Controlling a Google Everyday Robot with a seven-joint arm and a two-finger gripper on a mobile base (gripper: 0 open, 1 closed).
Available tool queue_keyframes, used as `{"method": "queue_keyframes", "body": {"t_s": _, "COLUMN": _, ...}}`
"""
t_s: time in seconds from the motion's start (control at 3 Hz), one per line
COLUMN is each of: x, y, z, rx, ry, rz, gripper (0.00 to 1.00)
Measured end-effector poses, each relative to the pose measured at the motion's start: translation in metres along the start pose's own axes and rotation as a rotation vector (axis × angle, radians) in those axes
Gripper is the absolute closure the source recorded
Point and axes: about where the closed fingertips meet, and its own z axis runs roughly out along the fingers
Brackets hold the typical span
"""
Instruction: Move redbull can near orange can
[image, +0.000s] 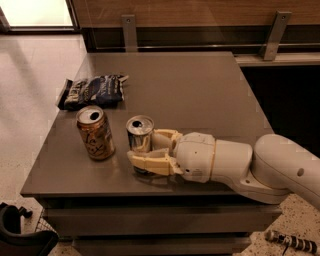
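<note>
Cream end effector around silvery, perhaps bluish redbull can.

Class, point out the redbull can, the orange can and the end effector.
redbull can (140, 125): camera view, silver top.
orange can (96, 140): camera view, lettered side.
end effector (142, 146): camera view, midway between fingertips, opening around the redbull can.

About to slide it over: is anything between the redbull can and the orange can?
Nothing visible. The gripper is opening with the redbull can between its fingers, and only a bare strip of table separates it from the orange can. The chip bag lies farther back, off that path.
</note>
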Motion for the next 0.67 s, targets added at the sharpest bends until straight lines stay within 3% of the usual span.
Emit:
{"method": "queue_keyframes", "body": {"t_s": 0.33, "x": -0.0006, "y": 0.0011, "z": 0.0014, "rx": -0.003, "ry": 0.000, "rz": -0.001, "gripper": 0.16}}
{"method": "queue_keyframes", "body": {"t_s": 0.67, "x": -0.0012, "y": 0.0023, "z": 0.0029, "rx": -0.007, "ry": 0.001, "rz": -0.003, "gripper": 0.00}}
